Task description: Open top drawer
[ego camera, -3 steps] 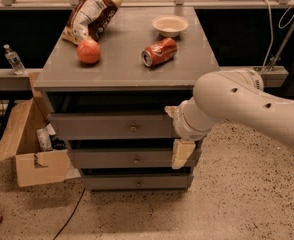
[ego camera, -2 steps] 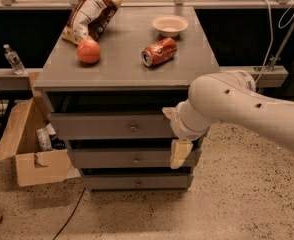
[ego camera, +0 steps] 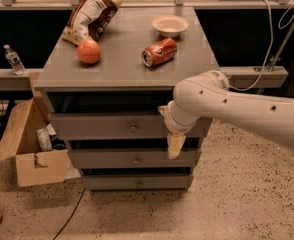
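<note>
Shows the top drawer of a grey chest just beneath the surface, small brass knob at centre of its front, and the white arm's gripper just right of that knob, close against the drawer fronts, tan fingers spread apart, gripping nothing.

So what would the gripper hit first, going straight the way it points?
The gripper, at the right end of the top drawer, points down: likely the middle drawer first, else the floor; depth unclear.
</note>
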`<state>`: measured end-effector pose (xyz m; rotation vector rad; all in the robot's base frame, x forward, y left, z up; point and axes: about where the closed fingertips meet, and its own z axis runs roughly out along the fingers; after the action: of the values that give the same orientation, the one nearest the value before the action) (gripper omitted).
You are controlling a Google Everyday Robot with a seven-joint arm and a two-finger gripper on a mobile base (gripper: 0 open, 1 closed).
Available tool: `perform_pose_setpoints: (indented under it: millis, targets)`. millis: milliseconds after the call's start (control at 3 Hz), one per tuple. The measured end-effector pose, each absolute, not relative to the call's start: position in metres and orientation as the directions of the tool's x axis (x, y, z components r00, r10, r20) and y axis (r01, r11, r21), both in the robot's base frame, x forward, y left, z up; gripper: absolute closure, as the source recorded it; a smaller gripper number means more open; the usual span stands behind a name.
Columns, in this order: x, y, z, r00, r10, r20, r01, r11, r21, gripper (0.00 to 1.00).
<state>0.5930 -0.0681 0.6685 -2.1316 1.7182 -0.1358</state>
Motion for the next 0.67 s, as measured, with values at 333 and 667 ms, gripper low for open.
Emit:
perform_pose_setpoints:
  millis: [333, 667]
  targets:
    - [0.62, -0.071, 0.659, 0.243, -0.96, -0.141, -0.909, -0.174, -0.378, 0.0]
    - [0.641, -0.075, 0.653, 0.223, -0.966, -0.13, -0.909, -0.158, -0.385, 0.0]
